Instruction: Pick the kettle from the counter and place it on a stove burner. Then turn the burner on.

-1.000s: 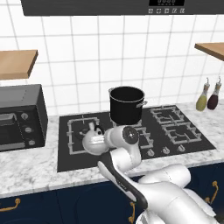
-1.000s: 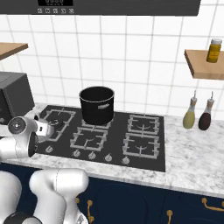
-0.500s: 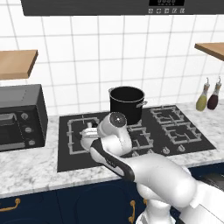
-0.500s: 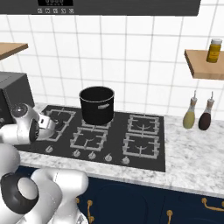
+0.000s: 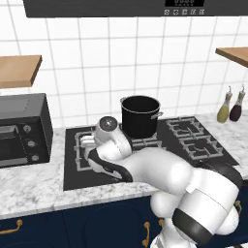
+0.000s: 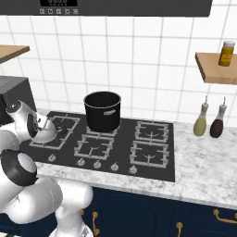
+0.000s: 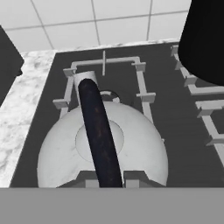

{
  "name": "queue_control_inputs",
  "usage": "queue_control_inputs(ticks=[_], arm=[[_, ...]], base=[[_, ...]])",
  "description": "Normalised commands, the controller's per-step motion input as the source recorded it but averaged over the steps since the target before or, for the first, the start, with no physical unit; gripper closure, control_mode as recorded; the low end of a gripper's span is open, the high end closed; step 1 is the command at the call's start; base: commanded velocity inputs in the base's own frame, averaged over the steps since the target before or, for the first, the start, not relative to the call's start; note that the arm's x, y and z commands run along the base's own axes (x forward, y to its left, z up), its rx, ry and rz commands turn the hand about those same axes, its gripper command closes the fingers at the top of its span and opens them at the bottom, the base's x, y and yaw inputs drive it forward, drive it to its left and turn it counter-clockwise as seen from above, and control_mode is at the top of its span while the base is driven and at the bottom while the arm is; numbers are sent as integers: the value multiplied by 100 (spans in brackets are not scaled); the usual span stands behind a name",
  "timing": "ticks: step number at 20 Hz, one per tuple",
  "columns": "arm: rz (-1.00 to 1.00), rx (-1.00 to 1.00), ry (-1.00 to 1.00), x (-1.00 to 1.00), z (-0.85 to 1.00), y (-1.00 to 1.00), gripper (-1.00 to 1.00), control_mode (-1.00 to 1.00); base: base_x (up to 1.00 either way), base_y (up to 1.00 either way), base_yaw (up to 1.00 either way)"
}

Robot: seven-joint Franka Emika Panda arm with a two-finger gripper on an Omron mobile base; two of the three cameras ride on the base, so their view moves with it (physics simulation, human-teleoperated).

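Note:
The silver-white kettle fills the lower hand view, its black arched handle running toward me. My gripper straddles that handle, one fingertip pressed on each side, so it is shut on it. Under the kettle lies the large left stove burner with its grey grate. From the right base view the kettle sits low over that burner, beside my wrist. In the left base view my arm hides most of the kettle. The marbled counter runs along the front.
A tall black stockpot stands on the back middle grate, close to the kettle's right. A black toaster oven sits at the left. Two bottles stand on the counter at the right. Knobs line the stove's front.
My wrist has swung left and toward the wall, over the left burner. The kettle has shifted only slightly left with it.

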Motion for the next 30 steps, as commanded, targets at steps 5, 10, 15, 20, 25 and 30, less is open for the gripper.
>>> queue_control_inputs(ticks=[5, 10, 15, 20, 25, 30], arm=[[-6, -4, 4, 48, 0, 3, 100, -100], [-3, -2, 2, 37, -2, 6, 100, -100], [-3, -3, 0, 15, -11, 11, 100, -100], [-4, -3, 0, 20, -13, 2, 100, -100], [-4, -1, 0, 35, -3, 2, 100, -100], [-6, -1, 0, 36, -7, 15, 100, -100]], base=[[0, 0, 0], [0, 0, 0], [0, 0, 0], [0, 0, 0], [0, 0, 0], [0, 0, 0]])
